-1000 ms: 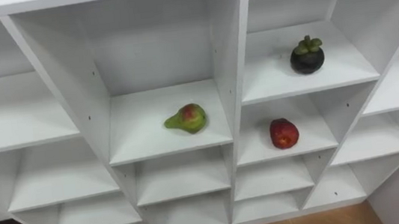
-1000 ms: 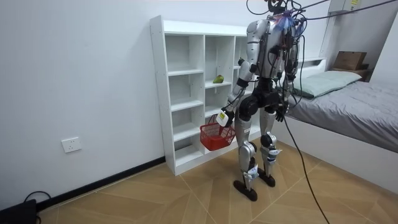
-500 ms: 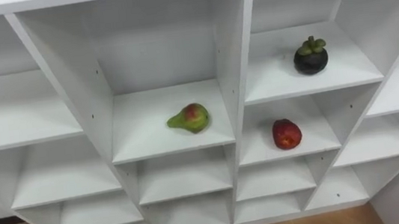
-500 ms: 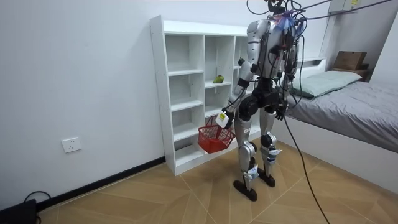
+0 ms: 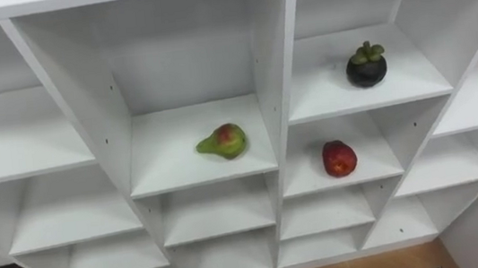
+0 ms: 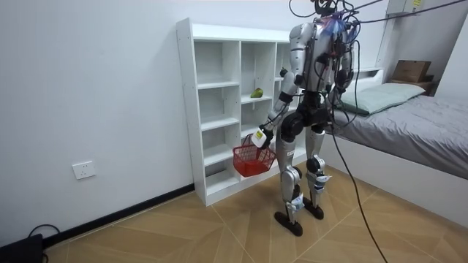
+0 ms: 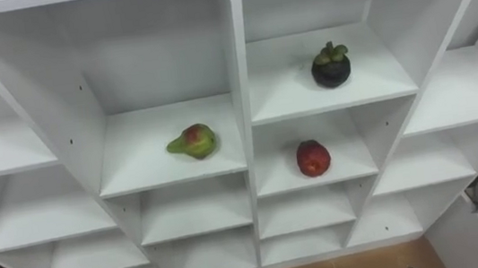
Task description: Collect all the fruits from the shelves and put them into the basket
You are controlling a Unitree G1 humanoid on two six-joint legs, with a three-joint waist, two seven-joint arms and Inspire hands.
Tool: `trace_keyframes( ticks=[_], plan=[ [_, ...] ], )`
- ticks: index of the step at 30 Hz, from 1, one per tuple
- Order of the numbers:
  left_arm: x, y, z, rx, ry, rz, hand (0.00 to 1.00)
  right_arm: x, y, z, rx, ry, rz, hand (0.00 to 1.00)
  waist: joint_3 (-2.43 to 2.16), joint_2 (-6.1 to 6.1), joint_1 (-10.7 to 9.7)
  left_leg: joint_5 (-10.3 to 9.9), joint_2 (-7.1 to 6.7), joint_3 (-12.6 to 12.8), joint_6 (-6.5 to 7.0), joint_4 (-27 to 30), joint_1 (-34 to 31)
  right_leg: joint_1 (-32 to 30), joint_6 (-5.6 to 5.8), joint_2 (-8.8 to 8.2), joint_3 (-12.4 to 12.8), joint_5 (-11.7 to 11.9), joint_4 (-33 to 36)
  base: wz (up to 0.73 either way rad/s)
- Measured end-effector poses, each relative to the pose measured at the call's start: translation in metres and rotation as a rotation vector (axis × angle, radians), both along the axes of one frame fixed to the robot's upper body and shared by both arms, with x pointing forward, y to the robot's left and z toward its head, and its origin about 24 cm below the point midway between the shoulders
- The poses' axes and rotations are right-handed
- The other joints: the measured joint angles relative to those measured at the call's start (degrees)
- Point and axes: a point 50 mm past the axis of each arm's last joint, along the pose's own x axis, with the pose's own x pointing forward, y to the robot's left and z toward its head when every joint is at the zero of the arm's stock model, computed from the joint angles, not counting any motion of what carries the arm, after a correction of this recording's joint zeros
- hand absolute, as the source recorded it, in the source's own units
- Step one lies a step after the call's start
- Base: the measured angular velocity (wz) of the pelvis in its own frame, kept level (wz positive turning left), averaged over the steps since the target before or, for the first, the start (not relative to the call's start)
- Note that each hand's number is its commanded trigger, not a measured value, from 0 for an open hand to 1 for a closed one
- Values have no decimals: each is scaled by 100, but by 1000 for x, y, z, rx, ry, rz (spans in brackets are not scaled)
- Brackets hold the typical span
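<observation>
- A tall white closet (image 5: 285,75) of open compartments was faced by the robot, which was seen standing upright just before it in the room view, on a wooden floor (image 6: 219,226).
- A green-and-red pear (image 5: 223,142) was laid on its side in a compartment of the middle column, slightly right of the middle of its shelf, stem end turned to the left.
- A dark purple mangosteen (image 5: 366,65) with a green cap was set upright in the next column to the right, near the middle of a slightly higher shelf.
- A round red fruit (image 5: 339,159) was placed in the compartment directly below the mangosteen, near the middle of that shelf.
- All three fruits were left in the closet, well apart from both robot hands.
- A red mesh basket (image 6: 252,159) was hung from the left robot hand (image 6: 263,136), whose fingers were curled round the handle; the basket was held low, beside the closet's lower shelves.
- The right robot hand (image 6: 327,126) was lowered beside the hip; its fingers could not be told.
- A grey-covered bed (image 6: 424,124) was seen at the room view's right.
</observation>
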Motion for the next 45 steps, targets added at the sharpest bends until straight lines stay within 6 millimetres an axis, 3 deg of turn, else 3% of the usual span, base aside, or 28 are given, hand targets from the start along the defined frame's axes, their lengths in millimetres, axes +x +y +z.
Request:
trace_keyframes(
  ticks=[5,8,12,17,25,30,35,45],
  plan=[
    [1,-4,0,-5,-13,-32,100,23,15,31,-47,-188,111,0,-14,70,0,0,8,145,1,-13,-7,-58,3,13,142,19,3,-15],
    [6,-5,2,-6,-36,-45,100,32,19,46,-67,-274,121,0,-32,44,-5,0,3,174,0,-17,-59,-159,4,10,174,19,73,-9],
    [5,-5,2,-12,-38,-48,100,49,24,83,-107,-477,116,0,-11,94,-27,0,4,219,0,-12,-153,-260,8,10,175,26,91,-4],
    [5,-10,2,-25,-44,-82,100,61,29,111,-177,-636,132,0,-12,110,4,1,4,239,0,-13,-135,-252,8,11,191,26,79,0],
    [7,-11,1,-42,-46,-90,100,68,38,125,-203,-720,151,0,-15,145,43,1,4,239,0,-14,-129,-259,9,17,236,27,88,0],
    [8,-14,0,-60,-35,-119,100,79,47,138,-274,-790,225,0,-12,113,48,1,6,239,1,-14,-135,-261,11,20,237,33,88,0],
    [13,-15,-1,-63,-34,-150,100,89,52,153,-284,-882,217,0,-6,44,180,1,17,236,1,-11,-227,-344,3,29,227,65,74,0],
    [17,-14,0,-65,-42,-150,100,93,55,156,-291,-904,234,0,1,30,168,2,19,223,1,-10,-283,-364,-2,22,162,70,79,1]
  ],
)
